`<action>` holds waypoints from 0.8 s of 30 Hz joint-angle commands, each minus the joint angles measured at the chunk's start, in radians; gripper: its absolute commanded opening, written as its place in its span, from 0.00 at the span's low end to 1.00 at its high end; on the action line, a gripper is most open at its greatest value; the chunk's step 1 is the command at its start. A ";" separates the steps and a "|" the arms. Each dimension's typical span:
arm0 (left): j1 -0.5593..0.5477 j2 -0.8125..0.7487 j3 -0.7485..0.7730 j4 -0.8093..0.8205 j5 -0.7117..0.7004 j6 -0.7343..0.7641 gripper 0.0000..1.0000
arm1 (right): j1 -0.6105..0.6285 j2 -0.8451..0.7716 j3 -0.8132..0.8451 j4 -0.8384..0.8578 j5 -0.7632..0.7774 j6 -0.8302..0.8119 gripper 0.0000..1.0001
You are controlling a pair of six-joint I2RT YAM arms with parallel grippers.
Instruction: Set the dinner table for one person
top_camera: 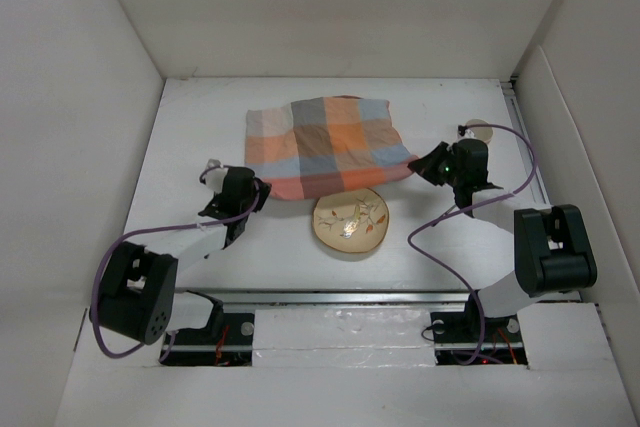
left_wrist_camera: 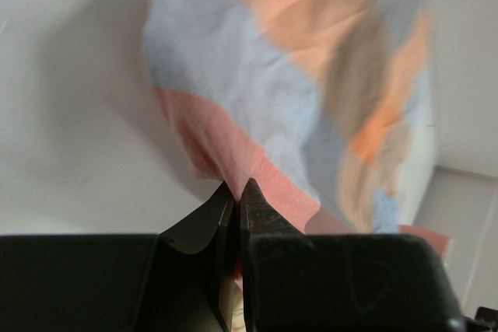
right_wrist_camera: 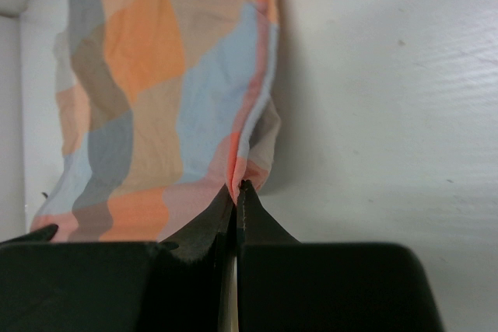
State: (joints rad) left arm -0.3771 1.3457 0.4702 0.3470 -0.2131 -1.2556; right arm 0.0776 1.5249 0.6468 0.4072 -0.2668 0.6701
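Note:
The orange-blue-grey checked cloth (top_camera: 325,145) lies mostly on the white dinner table (top_camera: 200,117), held at its two near corners. My left gripper (top_camera: 262,187) is shut on its near left corner, seen pinched in the left wrist view (left_wrist_camera: 237,184). My right gripper (top_camera: 416,163) is shut on its near right corner, also pinched in the right wrist view (right_wrist_camera: 237,186). The cloth fills part of both wrist views (left_wrist_camera: 296,75) (right_wrist_camera: 156,99). A cream plate (top_camera: 350,221) with a leaf pattern lies on the table just in front of the cloth.
A small round beige object (top_camera: 478,130) lies at the far right of the table behind my right gripper. White walls enclose the table on the left, back and right. Something brown shows at the cloth's far edge (top_camera: 345,97).

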 commanded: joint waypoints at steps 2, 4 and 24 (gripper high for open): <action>0.085 -0.155 0.235 -0.048 -0.060 0.244 0.00 | 0.005 -0.081 0.183 -0.031 0.000 -0.007 0.00; 0.119 -0.149 0.453 -0.100 -0.058 0.324 0.00 | 0.030 -0.098 0.348 -0.074 0.008 -0.013 0.00; 0.129 0.038 1.251 -0.437 0.069 0.763 0.05 | 0.113 -0.221 1.044 -0.591 0.097 -0.219 0.00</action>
State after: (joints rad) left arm -0.2577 1.3651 1.7943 -0.0761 -0.1570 -0.5579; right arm 0.1970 1.2415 1.7340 -0.1322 -0.2001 0.4759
